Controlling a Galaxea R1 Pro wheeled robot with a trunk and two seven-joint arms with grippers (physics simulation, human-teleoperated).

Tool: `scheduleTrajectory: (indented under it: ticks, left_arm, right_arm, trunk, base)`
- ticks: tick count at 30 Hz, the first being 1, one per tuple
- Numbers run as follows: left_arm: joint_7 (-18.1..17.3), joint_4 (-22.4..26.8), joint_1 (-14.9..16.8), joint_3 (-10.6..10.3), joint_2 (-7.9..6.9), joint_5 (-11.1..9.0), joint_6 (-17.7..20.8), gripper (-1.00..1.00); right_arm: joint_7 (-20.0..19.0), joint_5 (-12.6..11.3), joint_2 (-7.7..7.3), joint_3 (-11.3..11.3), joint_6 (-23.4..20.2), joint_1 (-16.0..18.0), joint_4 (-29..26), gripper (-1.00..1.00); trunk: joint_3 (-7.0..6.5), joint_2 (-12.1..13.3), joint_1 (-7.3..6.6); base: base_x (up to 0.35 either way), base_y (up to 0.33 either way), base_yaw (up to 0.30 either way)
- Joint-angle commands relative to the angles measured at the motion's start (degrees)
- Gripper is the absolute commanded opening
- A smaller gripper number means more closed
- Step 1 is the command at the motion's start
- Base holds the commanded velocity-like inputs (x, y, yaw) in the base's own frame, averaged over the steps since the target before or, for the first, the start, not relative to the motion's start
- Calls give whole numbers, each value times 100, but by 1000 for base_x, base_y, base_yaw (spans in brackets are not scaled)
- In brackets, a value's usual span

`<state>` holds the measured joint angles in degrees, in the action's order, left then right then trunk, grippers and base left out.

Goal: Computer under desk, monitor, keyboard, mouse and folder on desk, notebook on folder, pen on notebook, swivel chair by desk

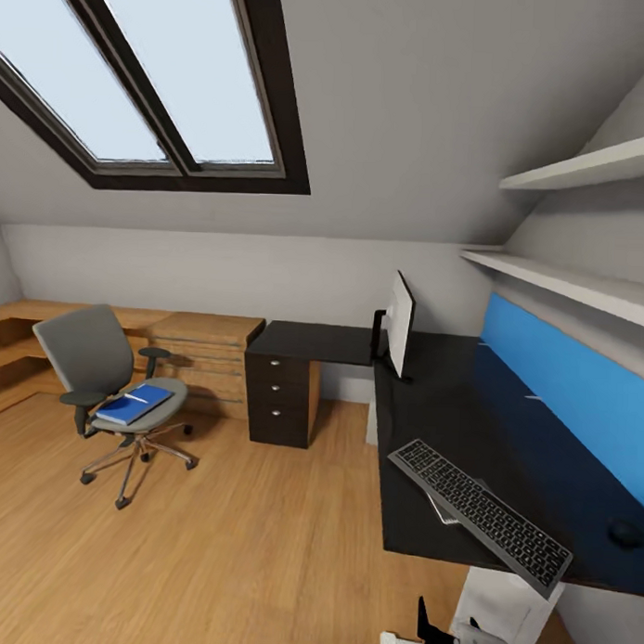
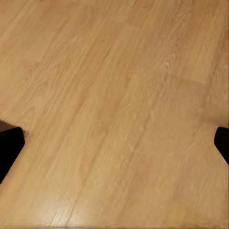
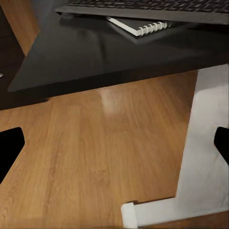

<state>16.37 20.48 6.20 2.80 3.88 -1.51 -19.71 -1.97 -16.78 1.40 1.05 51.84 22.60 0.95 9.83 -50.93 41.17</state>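
Head view: robot parked off the desk [image 1: 449, 401] corner, arms low, nothing in hand. Monitor [image 1: 399, 323] stands on the desktop near the inner corner, edge-on to the camera. Keyboard [image 1: 480, 509] lies diagonally on the near end of the desk, one end overhanging the front edge. It sits on top of the notebook [image 1: 443, 508]; the right wrist view shows the spiral-bound page edge [image 3: 138, 26] poking out beneath the keyboard [image 3: 148, 7]. Mouse [image 1: 625, 532] is on the desk near the blue back panel [image 1: 580, 387], well apart from the keyboard. Swivel chair [image 1: 111, 389] is out on the wood floor [image 1: 212, 541], well apart from the desk, with the blue folder [image 1: 133, 404] on its seat and a thin white pen [image 1: 138, 398] on the folder. A white pedestal leg [image 3: 205, 157] sits close by the right arm. Can't identify the computer.

Left gripper [image 2: 114, 143]: fingertips wide apart at the frame edges, released, over bare floor. Right gripper [image 3: 114, 143]: same, spread and empty, aimed at the floor below the desk edge.

Judgement: still at the start, no item grasped; folder transfer looks like the step in hand. Next move calls for driving to the chair, then picking up pen and folder. The notebook must come out from under the keyboard before stacking.
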Motion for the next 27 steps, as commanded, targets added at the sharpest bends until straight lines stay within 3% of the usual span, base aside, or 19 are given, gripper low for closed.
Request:
scheduleTrajectory:
  ticks: [1,9,27]
  left_arm:
    - [-11,0,2,28,4,-16,-24,100]
    - [-11,-93,1,17,7,-14,-7,100]
    - [-66,-350,3,-8,8,-7,28,100]
  right_arm:
    - [-21,-19,1,9,18,7,10,100]
    - [-15,-25,0,15,19,7,3,100]
    - [-21,-36,6,15,-93,7,-13,100]
  trunk:
    - [10,-7,-2]
    - [19,-7,-2]
    - [21,-7,-2]
  base:
    - [-219,-256,-264]
    - [-119,-302,-191]
    - [-6,-339,-11]
